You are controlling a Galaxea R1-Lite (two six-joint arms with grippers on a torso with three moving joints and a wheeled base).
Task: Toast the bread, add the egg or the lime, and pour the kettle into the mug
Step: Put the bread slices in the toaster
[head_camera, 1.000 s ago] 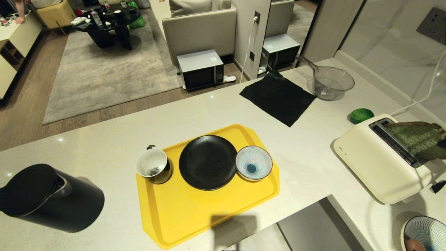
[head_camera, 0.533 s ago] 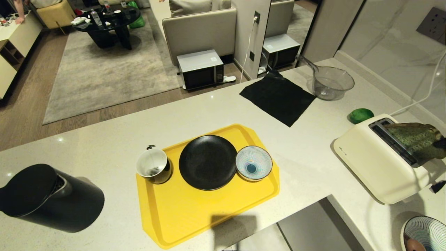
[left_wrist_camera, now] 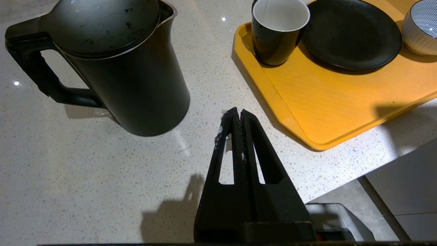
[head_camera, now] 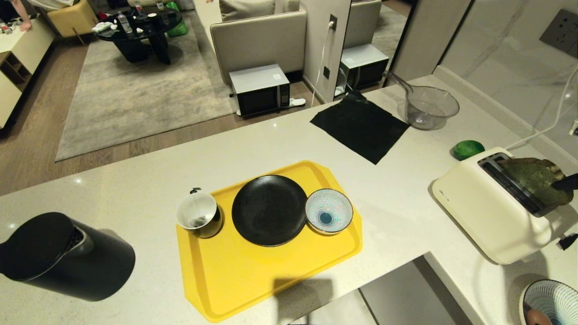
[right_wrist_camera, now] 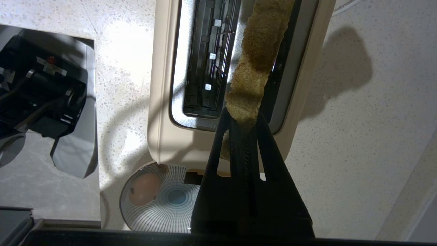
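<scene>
The toasting step is in hand: the right gripper (right_wrist_camera: 243,118), clamped on the bread (right_wrist_camera: 258,56), holds it in a slot of the toaster (head_camera: 487,212), and I'd say it next needs letting go.

No readable text, labels or numbers on anything here

tray (head_camera: 212,280) on counter (head_camera: 135,189) before me | mug (head_camera: 198,220), plate (head_camera: 269,210), bowl (head_camera: 328,211) on it, left to right | kettle (head_camera: 63,257) to its left | toaster (head_camera: 487,212) at right (lime (head_camera: 468,149) behind it)
</scene>
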